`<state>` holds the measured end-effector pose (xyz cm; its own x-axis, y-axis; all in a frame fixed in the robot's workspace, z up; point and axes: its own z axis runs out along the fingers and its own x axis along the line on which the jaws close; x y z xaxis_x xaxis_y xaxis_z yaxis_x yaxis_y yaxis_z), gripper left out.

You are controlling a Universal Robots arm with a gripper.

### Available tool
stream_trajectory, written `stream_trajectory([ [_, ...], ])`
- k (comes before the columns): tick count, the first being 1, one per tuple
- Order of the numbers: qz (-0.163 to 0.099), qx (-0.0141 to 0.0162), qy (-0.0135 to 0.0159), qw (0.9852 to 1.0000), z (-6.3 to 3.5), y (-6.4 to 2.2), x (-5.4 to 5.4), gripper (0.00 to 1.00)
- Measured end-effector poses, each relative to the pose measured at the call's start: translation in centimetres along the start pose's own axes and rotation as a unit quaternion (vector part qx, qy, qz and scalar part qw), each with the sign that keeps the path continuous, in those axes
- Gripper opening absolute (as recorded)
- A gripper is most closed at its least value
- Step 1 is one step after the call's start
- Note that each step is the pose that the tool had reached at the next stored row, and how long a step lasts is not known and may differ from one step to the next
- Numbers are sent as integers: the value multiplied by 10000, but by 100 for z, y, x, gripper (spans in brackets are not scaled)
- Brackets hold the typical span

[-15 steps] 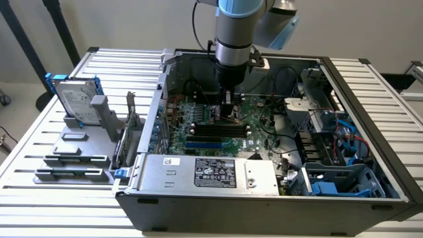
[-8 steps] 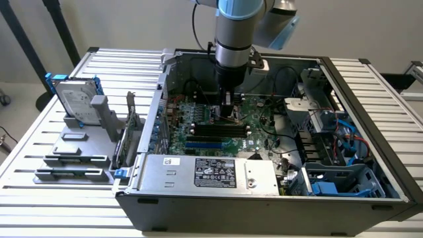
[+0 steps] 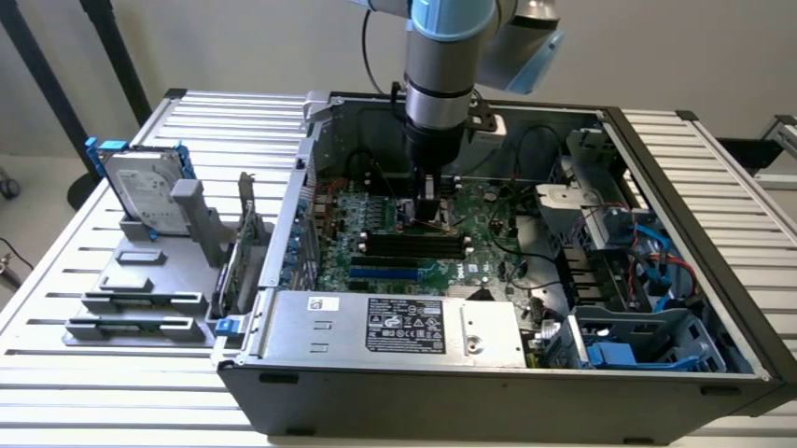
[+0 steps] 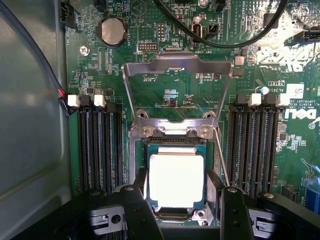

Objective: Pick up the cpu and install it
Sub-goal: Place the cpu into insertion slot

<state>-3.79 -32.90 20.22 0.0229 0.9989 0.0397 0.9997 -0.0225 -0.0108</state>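
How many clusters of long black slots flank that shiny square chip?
2: one bank of slots lies on one side of the cpu, the other bank opposite; their near ends are hidden behind the gripper.

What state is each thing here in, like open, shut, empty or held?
Small square silvery-grey cpu chip: held flat over its socket.
Black gripper: shut on the cpu chip's sides.
Silver metal socket frame: flipped open.
Black memory slots: empty.
Grey computer case: lying flat, open on top.
Silver hard drive with blue brackets: standing upright in grey holder.
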Motion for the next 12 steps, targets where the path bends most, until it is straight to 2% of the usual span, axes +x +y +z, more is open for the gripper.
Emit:
stream_trajectory([
  [12,11,-1,-2,10000,33,8,16,55],
])
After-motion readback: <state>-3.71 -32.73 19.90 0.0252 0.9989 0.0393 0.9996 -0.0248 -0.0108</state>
